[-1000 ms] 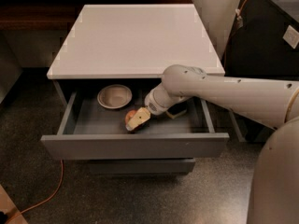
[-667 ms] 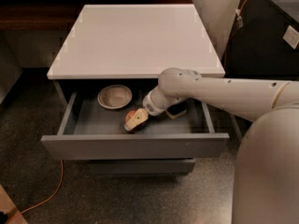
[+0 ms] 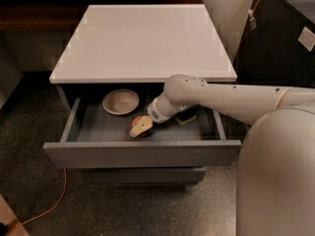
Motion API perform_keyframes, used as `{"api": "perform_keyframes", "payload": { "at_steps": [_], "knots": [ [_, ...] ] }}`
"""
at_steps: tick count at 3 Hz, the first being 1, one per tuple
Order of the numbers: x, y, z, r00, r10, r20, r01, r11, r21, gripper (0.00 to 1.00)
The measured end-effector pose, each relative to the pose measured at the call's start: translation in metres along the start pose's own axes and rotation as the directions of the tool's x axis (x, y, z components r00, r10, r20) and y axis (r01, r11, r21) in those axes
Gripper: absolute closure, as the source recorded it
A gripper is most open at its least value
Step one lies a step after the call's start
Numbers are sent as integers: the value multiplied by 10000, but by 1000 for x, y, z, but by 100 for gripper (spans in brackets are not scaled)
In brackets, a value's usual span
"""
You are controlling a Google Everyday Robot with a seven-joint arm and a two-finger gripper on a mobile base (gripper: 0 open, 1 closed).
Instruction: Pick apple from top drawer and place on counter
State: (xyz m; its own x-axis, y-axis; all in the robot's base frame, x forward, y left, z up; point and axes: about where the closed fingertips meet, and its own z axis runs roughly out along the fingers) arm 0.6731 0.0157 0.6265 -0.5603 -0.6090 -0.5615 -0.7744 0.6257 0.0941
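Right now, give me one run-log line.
top drawer: open | gripper: inside drawer, at apple | counter: no apple yet

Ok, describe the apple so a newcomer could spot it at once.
Find the white counter, then look into the open top drawer beneath it. Near the drawer's middle, just under the gripper, sits the apple. It is the only small red round thing there, unlike the beige bowl and the sponge nearby.
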Motion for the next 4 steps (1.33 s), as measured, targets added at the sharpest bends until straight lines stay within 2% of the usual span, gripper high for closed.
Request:
{"api": "perform_keyframes", "payload": {
  "at_steps": [1,2,3,4],
  "knots": [
    [-5,10,-4,9994,-227,249,234,9994,-248,39],
    [-13,23,-31,9946,-777,683,806,9960,-395,69],
    [-20,36,-77,9798,-1569,1241,1620,9862,-326,99],
    [-23,46,-127,9607,-2012,1911,2092,9776,-223,100]
  ]
}}
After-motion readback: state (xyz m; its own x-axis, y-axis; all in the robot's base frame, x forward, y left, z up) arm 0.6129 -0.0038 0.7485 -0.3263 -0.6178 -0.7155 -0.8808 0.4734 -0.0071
